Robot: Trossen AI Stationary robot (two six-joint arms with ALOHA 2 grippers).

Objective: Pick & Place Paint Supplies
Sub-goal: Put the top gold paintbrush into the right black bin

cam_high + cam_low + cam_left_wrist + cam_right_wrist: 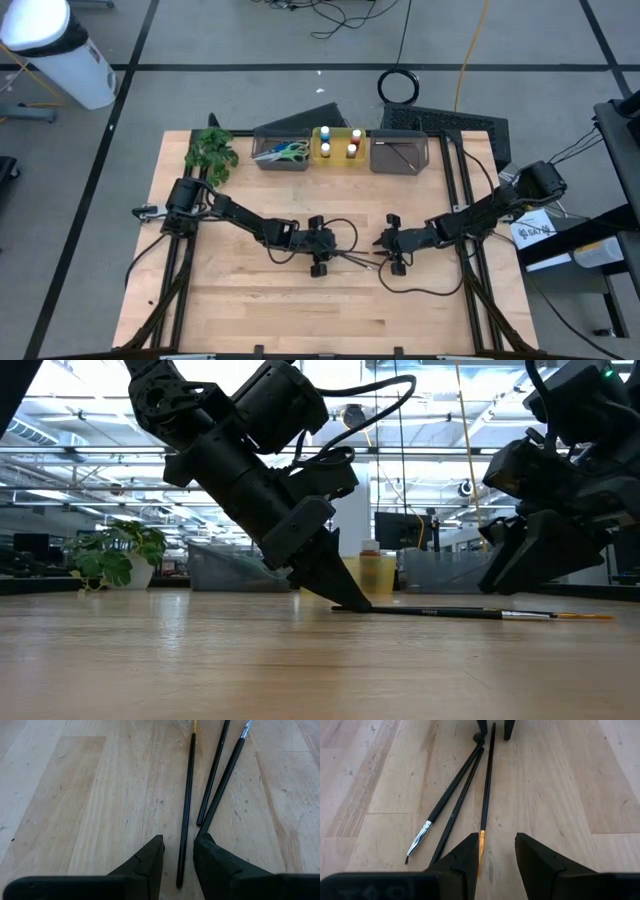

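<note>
Left wrist view: the left gripper [179, 857] straddles the handle end of a paintbrush [188, 805], fingers parted, not yet clamped; two more brushes [220, 782] lie just beside it and could get nudged or pinched too

Right wrist view: the right gripper [497, 852], fingers parted and holding nothing, stands over the same brush's orange tip [481, 845]; both closing could tug it apart

High view: brushes lie mid-table, well apart from the bins [400, 155]

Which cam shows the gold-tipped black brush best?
Right wrist view: the thin black brush with gold tip lies fully visible. Left wrist shows mostly its handle between the left hand fingers; low view shows it side-on; high view barely resolves it.
</note>
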